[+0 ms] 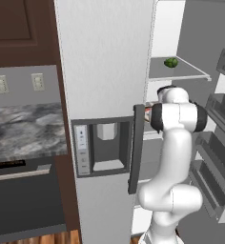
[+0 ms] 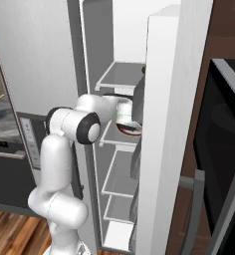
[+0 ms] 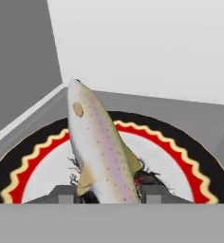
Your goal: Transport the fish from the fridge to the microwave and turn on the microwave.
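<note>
The fridge (image 1: 102, 71) is the biggest thing here: a tall, light grey box with a faintly grainy skin, a recessed dispenser panel (image 1: 102, 147) and a dark bar handle (image 1: 136, 147). Its right door stands swung out, baring flat white shelves (image 2: 120, 74); a small green round item (image 1: 171, 62) sits on an upper one. At about 3 o'clock in the right base view the microwave (image 2: 224, 144) shows as a dark-glass, grey-framed front set in brown cabinets.

The white arm reaches into the fridge at mid height, over a round plate (image 3: 190, 161) with a black edge, a red band and a yellow wavy line, lying on a grey shelf.

The fish (image 3: 97, 142) lies on that plate: smooth, slim, silver-olive with fine speckles and a pinkish stripe. In the hand view its long axis runs from about 11 o'clock, head end far, down to 6 o'clock, right between the two tips of the gripper (image 3: 107, 194). The fingers (image 3: 64, 193) stand at 9 and 3 o'clock of its tail half, straddling it crosswise, partly drawn in; I cannot tell whether they press it yet.
</note>
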Controlling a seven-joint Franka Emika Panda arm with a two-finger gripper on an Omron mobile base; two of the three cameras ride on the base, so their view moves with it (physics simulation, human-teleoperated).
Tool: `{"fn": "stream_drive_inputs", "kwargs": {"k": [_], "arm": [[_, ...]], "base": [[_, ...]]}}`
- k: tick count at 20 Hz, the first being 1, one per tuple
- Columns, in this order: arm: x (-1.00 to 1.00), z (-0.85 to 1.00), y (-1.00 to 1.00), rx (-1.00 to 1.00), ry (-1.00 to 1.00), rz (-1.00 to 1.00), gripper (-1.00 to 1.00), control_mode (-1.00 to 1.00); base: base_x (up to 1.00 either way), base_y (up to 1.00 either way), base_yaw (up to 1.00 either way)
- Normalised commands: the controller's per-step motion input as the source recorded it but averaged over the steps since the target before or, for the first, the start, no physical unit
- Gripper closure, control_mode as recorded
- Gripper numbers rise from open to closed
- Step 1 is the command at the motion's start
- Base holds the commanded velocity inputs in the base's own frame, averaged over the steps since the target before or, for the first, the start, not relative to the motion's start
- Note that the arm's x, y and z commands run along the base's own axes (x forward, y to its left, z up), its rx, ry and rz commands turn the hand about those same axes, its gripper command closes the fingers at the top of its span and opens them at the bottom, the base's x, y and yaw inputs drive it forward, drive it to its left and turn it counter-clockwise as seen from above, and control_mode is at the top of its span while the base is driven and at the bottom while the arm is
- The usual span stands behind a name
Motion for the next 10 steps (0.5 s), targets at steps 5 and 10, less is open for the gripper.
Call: {"fn": "stream_drive_inputs", "kwargs": {"k": [5,10], "arm": [[-0.42,0.51,0.01,0.00,-0.09,-0.01,1.00,-1.00],[-0.55,0.59,-0.34,0.05,0.00,0.00,1.00,-1.00]], "base": [[0.00,0.00,0.00],[0.00,0.00,0.00]]}}
